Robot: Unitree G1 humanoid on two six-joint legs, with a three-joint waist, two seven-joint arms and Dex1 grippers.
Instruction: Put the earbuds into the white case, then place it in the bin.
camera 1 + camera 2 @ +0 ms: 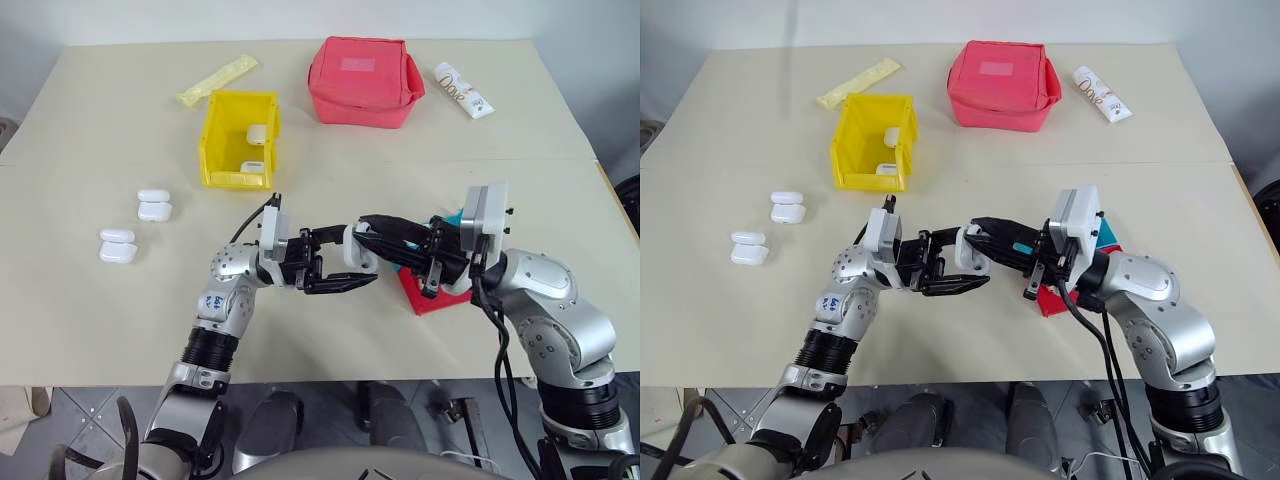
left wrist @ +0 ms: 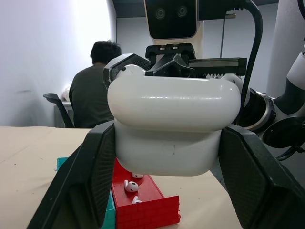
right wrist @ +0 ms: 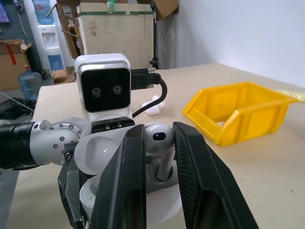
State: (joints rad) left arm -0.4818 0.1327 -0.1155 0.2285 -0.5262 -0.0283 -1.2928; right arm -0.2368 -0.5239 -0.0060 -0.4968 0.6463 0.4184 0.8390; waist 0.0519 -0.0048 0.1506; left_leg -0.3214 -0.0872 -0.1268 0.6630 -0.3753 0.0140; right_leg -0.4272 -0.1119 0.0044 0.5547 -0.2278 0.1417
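Nearest me, my left end effector (image 1: 335,272) is clamped on the white case (image 2: 174,126), lid swung open, held above the worktop (image 1: 90,320). Facing it from three o'clock, my right end effector (image 3: 159,157) pinches one of the earbuds (image 3: 159,140) with the stem pointing down into the case's socket. Just beyond sits a red tray (image 2: 145,202) with more earbuds inside, a teal tray (image 2: 62,163) beside it. At ten o'clock lie two spare cases (image 1: 117,246). Farther, at eleven, stands the bin (image 1: 240,140), two cases inside; the red pouch (image 1: 362,82) lies at twelve.
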